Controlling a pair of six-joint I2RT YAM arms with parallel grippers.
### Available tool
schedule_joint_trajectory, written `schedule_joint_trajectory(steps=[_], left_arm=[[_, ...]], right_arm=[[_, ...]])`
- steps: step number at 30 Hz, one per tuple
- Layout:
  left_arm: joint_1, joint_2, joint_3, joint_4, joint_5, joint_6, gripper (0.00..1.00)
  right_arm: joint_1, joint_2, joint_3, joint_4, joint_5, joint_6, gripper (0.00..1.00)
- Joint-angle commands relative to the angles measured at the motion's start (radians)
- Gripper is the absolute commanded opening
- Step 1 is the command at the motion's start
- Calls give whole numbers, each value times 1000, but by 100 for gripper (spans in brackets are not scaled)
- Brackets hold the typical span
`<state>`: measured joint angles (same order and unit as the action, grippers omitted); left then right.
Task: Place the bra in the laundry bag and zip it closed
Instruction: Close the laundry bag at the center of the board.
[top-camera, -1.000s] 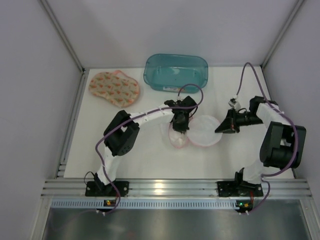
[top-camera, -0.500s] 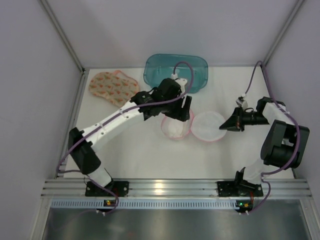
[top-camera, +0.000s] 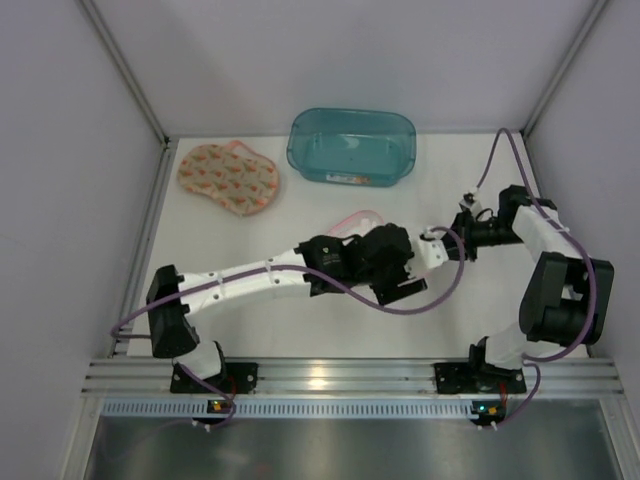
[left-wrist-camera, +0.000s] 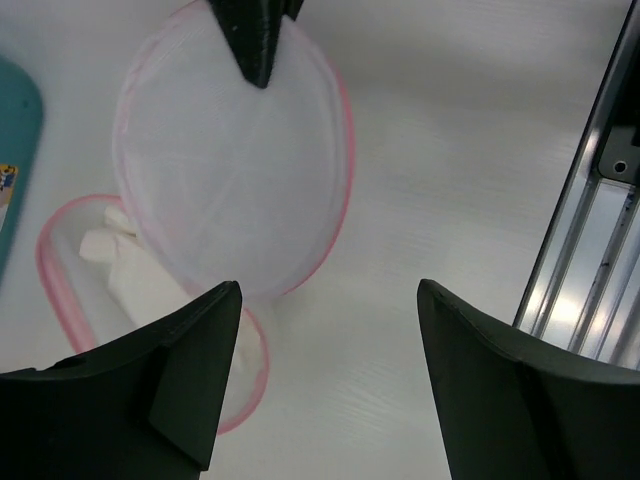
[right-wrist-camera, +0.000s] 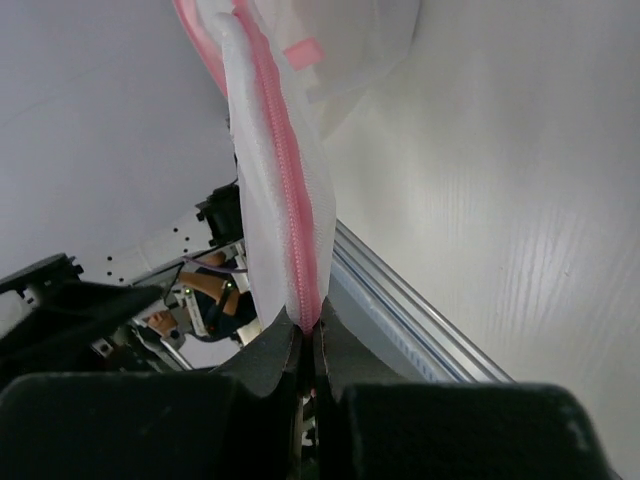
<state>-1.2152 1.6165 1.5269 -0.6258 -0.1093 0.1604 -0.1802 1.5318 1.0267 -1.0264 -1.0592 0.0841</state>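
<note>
Pink-trimmed round white mesh laundry bag (left-wrist-camera: 230, 170) sits just below the left hand (left-wrist-camera: 328, 290), which is spread wide and holds nothing. The right hand (right-wrist-camera: 308, 345) is pinched closed on the bag's pink zipper edge. The folded white bra (left-wrist-camera: 140, 280) lies in its open half.

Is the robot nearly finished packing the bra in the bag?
About halfway. Something white, likely the bra, already lies in the laundry bag. The right gripper pinches the bag's pink zipper edge; the left gripper hangs open above. The bag is open, so zipping is left.
</note>
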Motion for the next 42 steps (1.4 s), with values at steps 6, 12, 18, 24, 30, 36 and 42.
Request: schedule_joint_trajectory(steps=[6,12,18,24,30,36,42], left_arm=[[-136,164,84,152,-247,79,77],[-141,283,137,150,-392,99,73],[-93,254,98,144,-374,12,34],[-35,148,24,146,-313,-71,0],[63,-3,-57,159,-103,-264,0],[305,-240,-333,432,157,-518,0],[410,-398,-595,721,174,-694,0]], right_arm=[[45,2,9,80,10,137,0],[76,-18,-8,114,-2,169,0],[88,-25,-7,135,-31,181,5],[82,-27,48,187,-24,207,55],[25,-91,146,386,93,270,99],[7,-147,127,631,142,270,100],[18,-162,-75,1025,-38,507,99]])
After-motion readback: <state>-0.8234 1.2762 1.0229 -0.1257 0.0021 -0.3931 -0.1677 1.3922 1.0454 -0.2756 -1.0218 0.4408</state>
